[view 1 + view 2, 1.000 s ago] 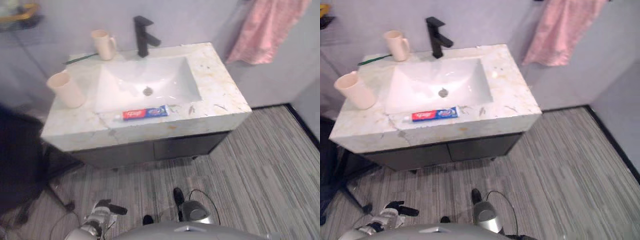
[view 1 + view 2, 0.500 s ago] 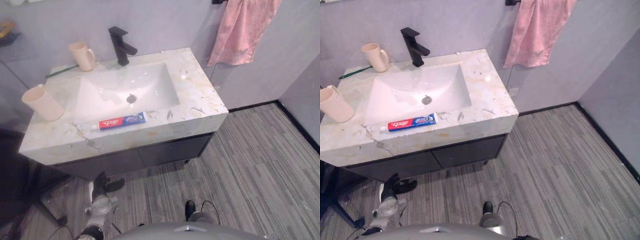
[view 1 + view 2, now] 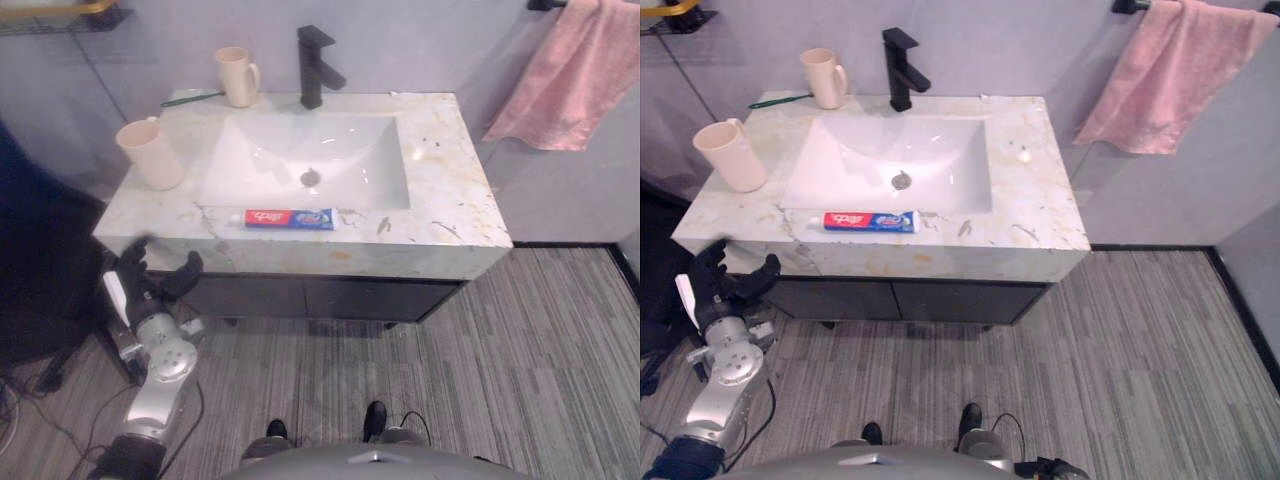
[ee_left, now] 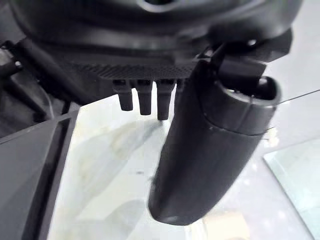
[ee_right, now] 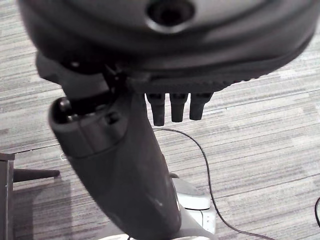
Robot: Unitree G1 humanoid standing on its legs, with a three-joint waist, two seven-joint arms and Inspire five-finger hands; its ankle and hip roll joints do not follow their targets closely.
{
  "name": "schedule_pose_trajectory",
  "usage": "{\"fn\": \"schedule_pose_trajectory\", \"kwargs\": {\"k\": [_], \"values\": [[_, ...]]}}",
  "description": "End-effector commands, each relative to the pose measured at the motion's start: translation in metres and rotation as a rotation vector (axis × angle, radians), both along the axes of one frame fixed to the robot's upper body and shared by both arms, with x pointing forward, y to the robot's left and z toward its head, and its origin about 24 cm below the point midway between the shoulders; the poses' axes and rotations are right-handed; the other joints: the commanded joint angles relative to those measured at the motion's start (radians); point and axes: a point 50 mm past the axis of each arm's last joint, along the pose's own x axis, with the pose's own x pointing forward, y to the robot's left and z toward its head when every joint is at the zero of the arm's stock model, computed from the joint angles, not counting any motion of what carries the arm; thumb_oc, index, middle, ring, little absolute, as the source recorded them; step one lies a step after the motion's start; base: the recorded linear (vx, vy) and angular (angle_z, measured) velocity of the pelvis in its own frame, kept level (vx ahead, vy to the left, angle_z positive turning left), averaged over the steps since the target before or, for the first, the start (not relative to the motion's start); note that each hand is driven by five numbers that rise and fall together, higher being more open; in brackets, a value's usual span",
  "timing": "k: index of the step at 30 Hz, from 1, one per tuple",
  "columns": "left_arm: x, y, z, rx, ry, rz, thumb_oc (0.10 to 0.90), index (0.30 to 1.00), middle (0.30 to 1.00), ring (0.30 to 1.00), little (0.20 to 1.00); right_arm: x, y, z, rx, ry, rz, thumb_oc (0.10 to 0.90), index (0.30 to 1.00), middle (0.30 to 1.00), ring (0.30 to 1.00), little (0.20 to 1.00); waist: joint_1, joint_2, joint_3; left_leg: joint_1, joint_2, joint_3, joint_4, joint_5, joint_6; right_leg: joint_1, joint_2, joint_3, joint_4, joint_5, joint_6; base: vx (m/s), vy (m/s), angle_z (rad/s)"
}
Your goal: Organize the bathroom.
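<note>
Raised at the front left corner of the vanity, the left hand (image 3: 150,280) has its fingers spread and relaxed, holding nothing, just below and in front of the marble countertop (image 3: 450,210); its own wrist view shows its fingers (image 4: 145,97) straight and its thumb extended over the pale counter surface. In its wrist view the right hand (image 5: 150,90) hangs over the striped grey floor (image 5: 260,130), fingers straight, thumb out, empty. On the counter, a red and blue toothpaste tube (image 3: 290,218) lies flat along the front edge, just in front of the white sink basin (image 3: 310,160) and parallel to the edge. A beige cup (image 3: 150,154) stands upright at the left side of the counter, beside the basin and well apart from the tube. A second beige mug (image 3: 238,76) with a handle stands upright at the back left, near the wall, and a green toothbrush (image 3: 192,97) lies flat on the counter just to its left, its near end close to the mug's base. A black faucet (image 3: 314,66) rises at the back centre of the basin, to the right of the mug. A dark cabinet (image 3: 910,300) sits under the counter. On the wall to the right of the vanity, a pink towel (image 3: 570,80) hangs from a dark bar, well apart from everything on the counter. A shelf with a gold rim (image 3: 55,12) shows at the upper left on the wall.
</note>
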Motion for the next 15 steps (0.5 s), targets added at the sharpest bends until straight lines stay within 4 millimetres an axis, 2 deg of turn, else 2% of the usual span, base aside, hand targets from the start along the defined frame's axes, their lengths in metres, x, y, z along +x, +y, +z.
{"fn": "schedule_pose_trajectory", "kwargs": {"k": [1, 3, 7, 9, 11, 15], "values": [[0.033, -0.027, 0.122, 0.270, -0.504, -0.263, 0.800, 0.900, 0.900, 0.900, 0.900, 0.005, 0.004, -0.001, 0.021, 0.006, -0.007, 0.800, 0.900, 0.900, 0.900, 0.900, -0.027, 0.010, -0.026, -0.016, -0.060, 0.028, 0.020, -0.050, 0.052, 0.029, -0.007, 0.090, 0.060, -0.170, 0.062, -0.01, -0.027, 0.08], [0.033, -0.032, 0.131, 0.287, -0.533, -0.314, 0.800, 0.900, 0.900, 0.900, 0.900, 0.005, 0.004, -0.001, 0.021, 0.006, -0.004, 0.800, 0.900, 0.900, 0.900, 0.900, -0.028, 0.011, -0.028, -0.015, -0.060, 0.028, 0.020, -0.049, 0.051, 0.033, -0.007, 0.089, 0.058, -0.170, 0.062, -0.01, -0.026, 0.08], [0.031, -0.052, 0.165, 0.362, -0.647, -0.469, 0.800, 0.900, 0.900, 0.900, 0.900, 0.007, 0.005, -0.002, 0.019, 0.011, 0.010, 0.800, 0.900, 0.900, 0.900, 0.900, -0.031, 0.019, -0.038, -0.009, -0.058, 0.032, 0.019, -0.049, 0.049, 0.043, -0.006, 0.089, 0.055, -0.174, 0.063, 0.00, -0.013, 0.04], [0.028, -0.057, 0.174, 0.383, -0.693, -0.507, 0.800, 0.900, 0.900, 0.900, 0.900, 0.006, 0.005, -0.002, 0.019, 0.015, 0.014, 0.800, 0.900, 0.900, 0.900, 0.900, -0.032, 0.021, -0.042, -0.008, -0.057, 0.030, 0.019, -0.048, 0.048, 0.045, -0.006, 0.090, 0.053, -0.174, 0.064, -0.01, -0.016, 0.00], [0.025, -0.064, 0.192, 0.416, -0.754, -0.565, 0.800, 0.900, 0.900, 0.900, 0.900, 0.005, 0.006, -0.002, 0.018, 0.023, 0.014, 0.800, 0.900, 0.900, 0.900, 0.900, -0.034, 0.024, -0.047, -0.003, -0.057, 0.032, 0.017, -0.048, 0.047, 0.052, -0.005, 0.091, 0.048, -0.174, 0.065, -0.01, -0.039, 0.00], [0.022, -0.068, 0.215, 0.470, -0.803, -0.610, 0.800, 0.900, 0.900, 0.900, 0.900, 0.004, 0.008, -0.003, 0.015, 0.035, 0.012, 0.800, 0.900, 0.900, 0.900, 0.900, -0.040, 0.031, -0.058, 0.005, -0.056, 0.032, 0.017, -0.048, 0.044, 0.059, -0.002, 0.094, 0.045, -0.177, 0.065, 0.00, -0.008, 0.00]]}}
